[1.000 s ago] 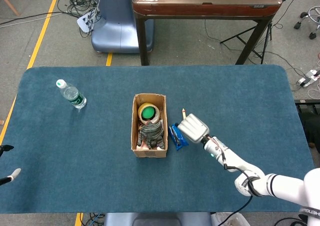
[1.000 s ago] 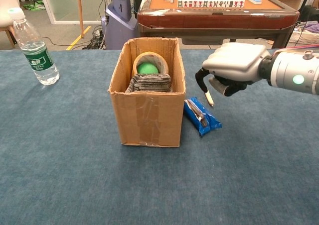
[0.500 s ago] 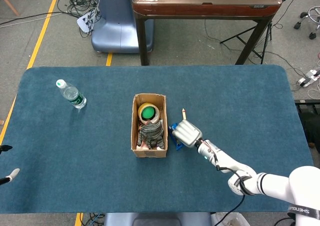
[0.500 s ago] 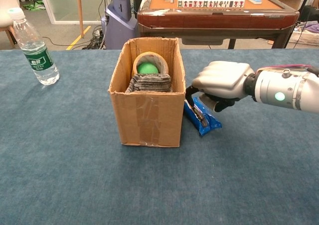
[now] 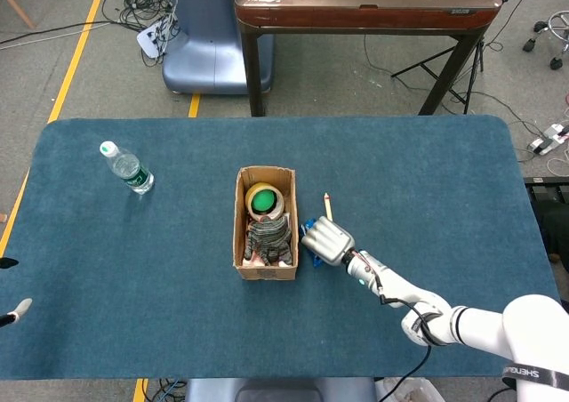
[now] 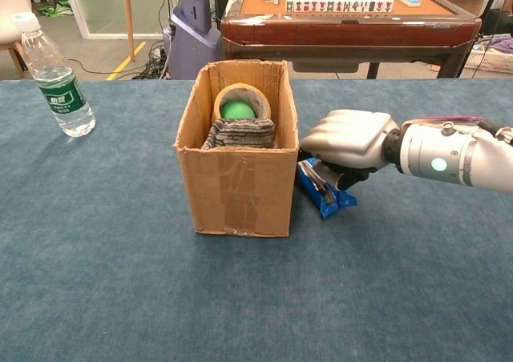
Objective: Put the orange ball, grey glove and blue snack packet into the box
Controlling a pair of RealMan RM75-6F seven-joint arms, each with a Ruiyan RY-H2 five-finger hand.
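The right hand (image 6: 346, 140) sits directly over the blue snack packet (image 6: 326, 191), fingers curled down, grasp unconfirmed; the packet lies flat on the counter (image 6: 120, 282) against the box (image 6: 237, 182), long axis slanted away from its right wall.

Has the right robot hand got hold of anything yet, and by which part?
Cannot be told: the right robot hand covers the far end of the blue snack packet lying beside the cardboard box, hiding any grip.
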